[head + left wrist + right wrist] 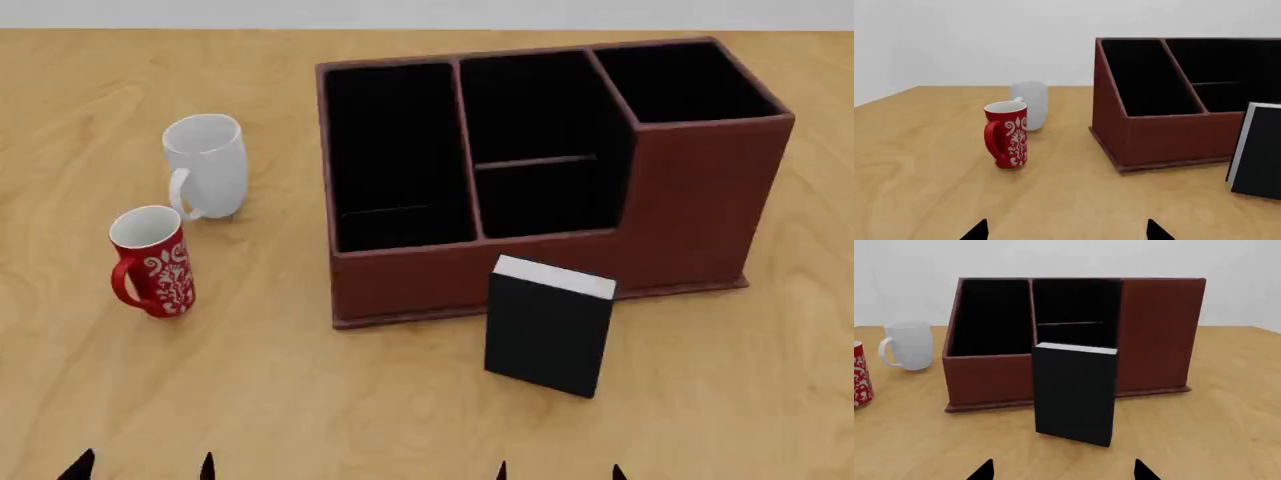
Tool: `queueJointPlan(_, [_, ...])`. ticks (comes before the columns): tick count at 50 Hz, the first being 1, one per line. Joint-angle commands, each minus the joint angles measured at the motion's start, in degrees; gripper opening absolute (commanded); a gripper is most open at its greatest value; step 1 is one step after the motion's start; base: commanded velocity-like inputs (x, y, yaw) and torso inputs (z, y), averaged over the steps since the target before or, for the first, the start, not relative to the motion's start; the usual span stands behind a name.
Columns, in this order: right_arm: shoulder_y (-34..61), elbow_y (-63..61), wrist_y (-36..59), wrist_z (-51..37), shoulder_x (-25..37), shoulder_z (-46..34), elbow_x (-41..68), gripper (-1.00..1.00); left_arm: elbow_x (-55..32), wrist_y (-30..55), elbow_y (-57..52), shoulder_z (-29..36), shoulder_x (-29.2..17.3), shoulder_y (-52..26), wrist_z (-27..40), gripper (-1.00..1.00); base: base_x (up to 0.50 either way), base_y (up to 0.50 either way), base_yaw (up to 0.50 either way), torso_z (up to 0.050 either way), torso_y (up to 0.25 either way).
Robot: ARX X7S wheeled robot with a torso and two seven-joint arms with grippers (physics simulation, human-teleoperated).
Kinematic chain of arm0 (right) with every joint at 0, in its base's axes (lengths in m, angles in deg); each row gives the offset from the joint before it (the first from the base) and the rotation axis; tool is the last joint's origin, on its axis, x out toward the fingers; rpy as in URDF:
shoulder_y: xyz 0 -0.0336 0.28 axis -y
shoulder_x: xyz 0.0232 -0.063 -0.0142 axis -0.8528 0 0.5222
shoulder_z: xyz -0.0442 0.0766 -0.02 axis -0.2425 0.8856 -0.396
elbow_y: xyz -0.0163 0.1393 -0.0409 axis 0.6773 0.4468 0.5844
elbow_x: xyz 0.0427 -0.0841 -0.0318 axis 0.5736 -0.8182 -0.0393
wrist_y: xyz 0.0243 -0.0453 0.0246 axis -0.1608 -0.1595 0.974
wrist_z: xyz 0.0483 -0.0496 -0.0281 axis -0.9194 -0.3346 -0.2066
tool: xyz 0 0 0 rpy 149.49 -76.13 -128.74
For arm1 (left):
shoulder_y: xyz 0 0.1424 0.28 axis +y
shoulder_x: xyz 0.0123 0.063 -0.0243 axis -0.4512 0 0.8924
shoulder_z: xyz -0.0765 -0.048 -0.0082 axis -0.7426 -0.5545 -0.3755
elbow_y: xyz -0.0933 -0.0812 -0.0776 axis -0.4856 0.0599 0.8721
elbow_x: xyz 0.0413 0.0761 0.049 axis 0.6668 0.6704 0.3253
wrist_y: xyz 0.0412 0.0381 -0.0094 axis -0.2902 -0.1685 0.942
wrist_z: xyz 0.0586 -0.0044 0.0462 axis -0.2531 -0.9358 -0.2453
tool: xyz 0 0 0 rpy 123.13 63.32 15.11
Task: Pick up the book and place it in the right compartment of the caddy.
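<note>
Both grippers' jaws are being held apart, empty; the upright book (550, 328), standing near the caddy (694, 190), risks being toppled if nudged.

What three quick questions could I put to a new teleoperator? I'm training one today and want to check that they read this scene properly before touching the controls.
1. True or false: the book already sits inside the caddy.
2. Which mug stands nearer the robot: A, the white mug, or B, the red mug?
3. Fill in: the book stands upright on the table, in front of the caddy's ____ wall.

Key
1. False: it stands on the table, outside the caddy.
2. B.
3. Front. The right compartment holds nothing visible, and both the left gripper and right gripper are open.
</note>
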Motion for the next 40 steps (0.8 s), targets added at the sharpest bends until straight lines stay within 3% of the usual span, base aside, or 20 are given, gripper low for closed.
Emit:
queueJointPlan(1, [0.0,0.0,0.0,-0.7,0.5,-0.7,0.5,1.0,-0.6,0.0,0.0,0.0,-0.6,0.0,0.0,1.0,0.0,0.0,0.0,0.0,0.0])
queueJointPlan(18, [0.0,-1.1,1.2,-3.6,3.3,-4.0,2.5,1.0,-6.2,0.5,-0.6,2.6,-3.0,0.1,2.5,1.0,0.0,0.0,0.0,0.0,0.0])
queueJointPlan(27, [0.2,-9.6,6.1,-5.0,4.9,-4.3,2.5,1.0,-9.3,5.7,-11.3,2.2,-4.4,-0.1,3.9,1.0,0.0,0.0,0.0,0.0,0.0])
queueJointPlan(40, [6.1,-27.3,19.1,-5.4,8.5,-3.0,3.9,1.0,-16.6,18.2,-27.6,1.1,-5.6,-9.0,7.1,1.0,0.0,0.0,0.0,0.0,0.0])
